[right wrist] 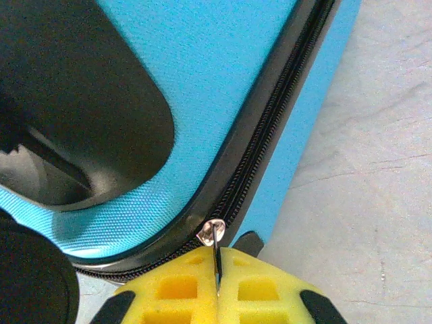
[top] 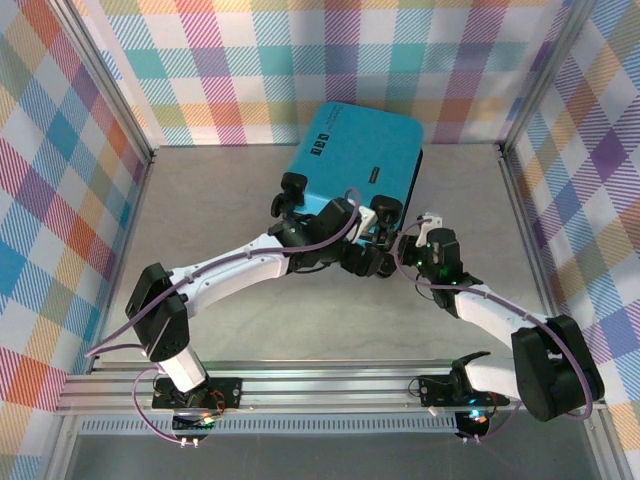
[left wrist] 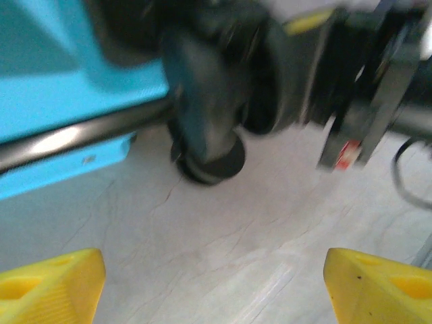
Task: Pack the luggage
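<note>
The luggage [top: 360,150], a turquoise hard-shell suitcase, lies closed at the back middle of the table, its black wheels toward the arms. My right gripper [right wrist: 217,270] is at its near right corner, yellow pads shut on the thin metal zipper pull [right wrist: 216,251], which hangs from the slider [right wrist: 211,231] on the black zipper seam. In the top view the right gripper [top: 413,237] touches that corner. My left gripper [left wrist: 214,287] hangs open over bare table, fingertips [left wrist: 50,283] wide apart and nothing between them, just short of a black wheel [left wrist: 209,158]. The left gripper [top: 368,262] is below the suitcase's near edge.
Plaid walls and aluminium posts [top: 520,120] enclose the pale marble table [top: 200,210]. Both arms meet in front of the suitcase, close together; the right wrist [left wrist: 364,88] shows blurred just past the left fingers. Open table lies left and right of the suitcase.
</note>
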### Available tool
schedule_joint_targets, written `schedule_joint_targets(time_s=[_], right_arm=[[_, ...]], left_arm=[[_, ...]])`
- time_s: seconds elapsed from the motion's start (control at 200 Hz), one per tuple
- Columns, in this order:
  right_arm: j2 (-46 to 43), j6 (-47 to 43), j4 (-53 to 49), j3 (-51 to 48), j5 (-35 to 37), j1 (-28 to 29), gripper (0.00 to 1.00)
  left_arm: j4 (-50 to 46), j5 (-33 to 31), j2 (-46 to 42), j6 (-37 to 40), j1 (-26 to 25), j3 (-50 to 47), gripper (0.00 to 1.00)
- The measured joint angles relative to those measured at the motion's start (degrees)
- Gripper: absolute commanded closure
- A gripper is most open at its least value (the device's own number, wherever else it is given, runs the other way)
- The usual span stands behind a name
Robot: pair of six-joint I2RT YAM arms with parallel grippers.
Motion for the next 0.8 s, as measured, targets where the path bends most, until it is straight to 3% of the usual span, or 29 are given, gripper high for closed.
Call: schedule_joint_targets(time_s=[0.215,0.425,0.615,0.8], right_arm=[[-0.35,0.0,0.74,-0.7,-0.22,1.07,1.0],[-1.64,-0.04,0.79,-1.75,-0.5,1.53,1.0],[-2.05,-0.04,1.2,-2.36,-1.03,1.7,1.0],[-2.16,-0.04,1.27,-2.47,-1.31,1.75,1.0]], left_arm=[[2.19,0.39,5.9,-1.53,-0.04,8.48,0.15],[0.79,-3.72,12.41,-2.75,-0.09,13.49,0.17],[-1.6,-6.12,14.8,-3.23,-0.11,15.85,0.25],[-2.23,-7.23,15.61,-2.89,-0.11,16.52,0.41]])
